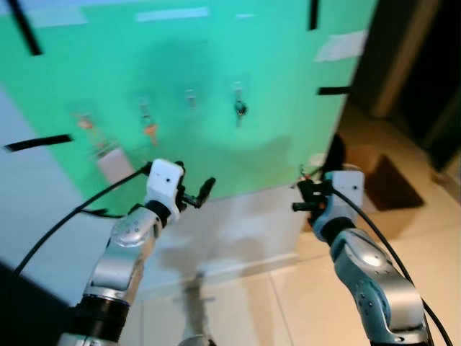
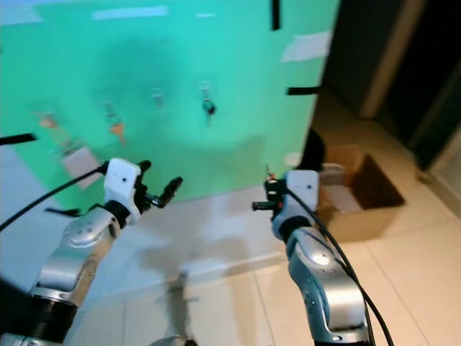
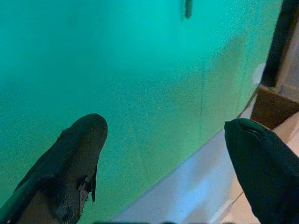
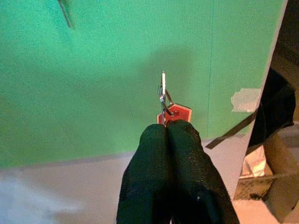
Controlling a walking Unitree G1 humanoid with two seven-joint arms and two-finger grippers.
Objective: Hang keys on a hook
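A green sheet (image 1: 180, 94) covers the wall, with a row of small hooks on it. One hook (image 1: 238, 90) holds a dark key (image 1: 240, 109); another (image 1: 144, 108) carries an orange tag (image 1: 150, 130); a bare hook (image 1: 190, 97) sits between them. My right gripper (image 1: 301, 194) is shut on a key ring with a red tag (image 4: 174, 113), held low and right of the hooks, short of the wall. My left gripper (image 1: 198, 194) is open, empty, below the hooks, with its fingertips (image 3: 81, 140) spread wide.
A brown cardboard box (image 1: 385, 180) stands on the tiled floor at the right, beside a dark doorway. Black tape strips (image 1: 335, 90) mark the green sheet. A pale baseboard (image 1: 238, 238) runs under the sheet.
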